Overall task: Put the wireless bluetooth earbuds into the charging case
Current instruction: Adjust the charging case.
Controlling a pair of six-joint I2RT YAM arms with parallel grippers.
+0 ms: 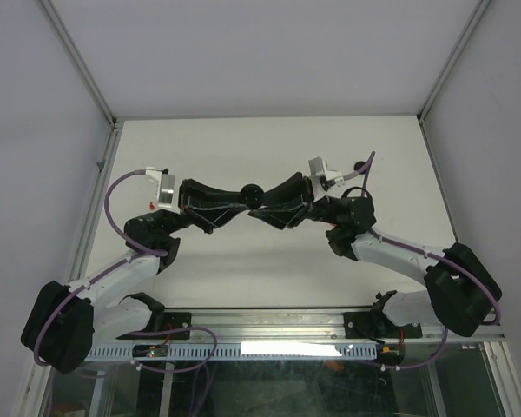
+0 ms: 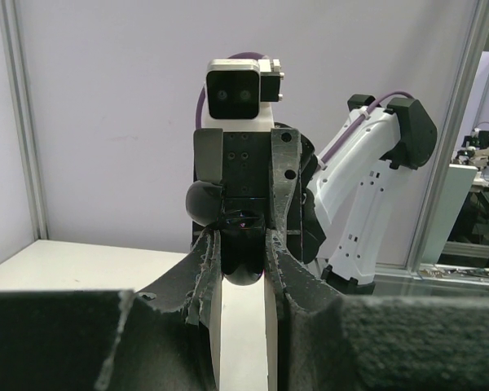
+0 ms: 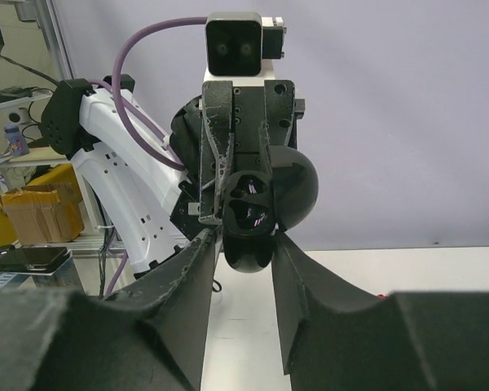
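Note:
The black charging case (image 1: 253, 192) is held in mid-air above the table's middle, between both grippers, which meet tip to tip. In the left wrist view my left gripper (image 2: 243, 254) is shut on the case's rounded body (image 2: 243, 265). In the right wrist view the case (image 3: 248, 244) faces me with its lid (image 3: 297, 191) open to the right, and two glossy wells (image 3: 253, 205) show. I cannot tell if earbuds sit in them. My right gripper (image 3: 246, 248) closes on the case's lower end. My right gripper also shows in the top view (image 1: 262, 200), facing my left gripper (image 1: 242, 200).
The white table (image 1: 269, 143) lies inside a frame with grey walls on three sides. A small black item (image 1: 358, 165) lies on the table behind the right wrist; I cannot tell what it is. A metal rail (image 1: 269, 323) runs along the near edge.

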